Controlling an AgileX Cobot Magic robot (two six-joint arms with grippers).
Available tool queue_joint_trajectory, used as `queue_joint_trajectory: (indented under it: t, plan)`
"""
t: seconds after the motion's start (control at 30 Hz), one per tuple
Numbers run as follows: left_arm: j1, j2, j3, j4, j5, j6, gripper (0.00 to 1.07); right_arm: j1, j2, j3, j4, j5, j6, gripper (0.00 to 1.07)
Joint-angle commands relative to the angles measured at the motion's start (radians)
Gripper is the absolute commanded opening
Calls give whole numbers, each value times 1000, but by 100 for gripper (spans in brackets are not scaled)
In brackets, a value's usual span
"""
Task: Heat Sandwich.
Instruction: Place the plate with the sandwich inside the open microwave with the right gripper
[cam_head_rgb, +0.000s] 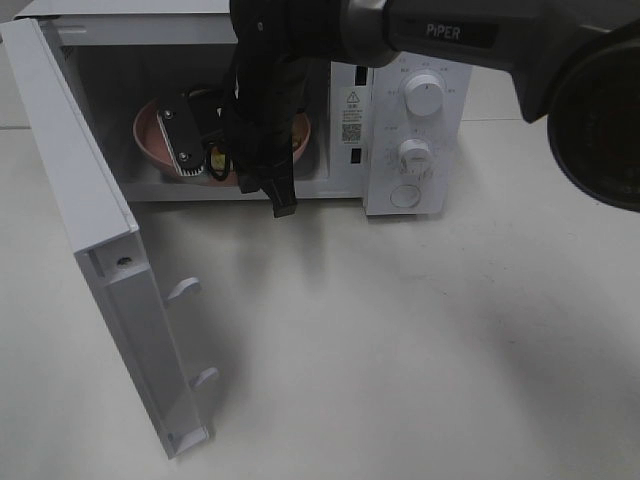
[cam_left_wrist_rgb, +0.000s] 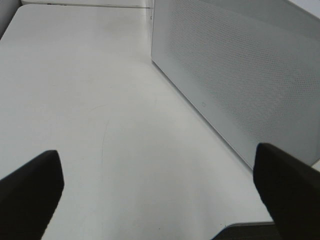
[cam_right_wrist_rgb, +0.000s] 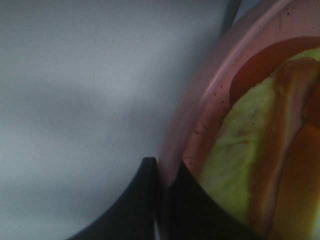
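The sandwich (cam_right_wrist_rgb: 255, 150) lies on the pink plate (cam_right_wrist_rgb: 200, 100), showing pale green and brown layers in the right wrist view. My right gripper (cam_right_wrist_rgb: 164, 167) is shut on the plate's rim, one finger on each side of it. In the exterior high view the right arm reaches into the open microwave (cam_head_rgb: 400, 120), where the right gripper (cam_head_rgb: 192, 135) covers most of the pink plate (cam_head_rgb: 148, 128); the sandwich is partly hidden there. My left gripper (cam_left_wrist_rgb: 157, 192) is open above the bare table, with nothing between its fingers.
The microwave door (cam_head_rgb: 100, 240) stands swung open to the left, and its perforated outer face (cam_left_wrist_rgb: 240, 75) is close beside the left gripper. Control knobs (cam_head_rgb: 425, 97) are on the microwave's right panel. The white table (cam_head_rgb: 400, 340) stretches in front.
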Motion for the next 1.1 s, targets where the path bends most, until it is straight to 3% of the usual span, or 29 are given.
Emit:
queue_joint_trajectory:
  t: [0.03,0.4,0.73,0.9,1.07,1.1]
  plan:
    - [5,-18,1,-4,-11,-3,98,-8,20,-44,-14,-15,14,0]
    - [5,-18,1,-4,-11,-3,98,-20,82,-139,-43,-26,32,0]
    - [5,-18,1,-4,-11,-3,98,-31,112,-153,-41,-61,50,1]
    - [5,-18,1,-4,-11,-3,98,-31,120,-159,-41,-65,50,4]
    - [5,-18,1,-4,-11,-3,98,-31,120,-159,-44,-72,53,12]
    - [5,-18,1,-4,-11,-3,98,-31,120,-159,-44,-72,53,18]
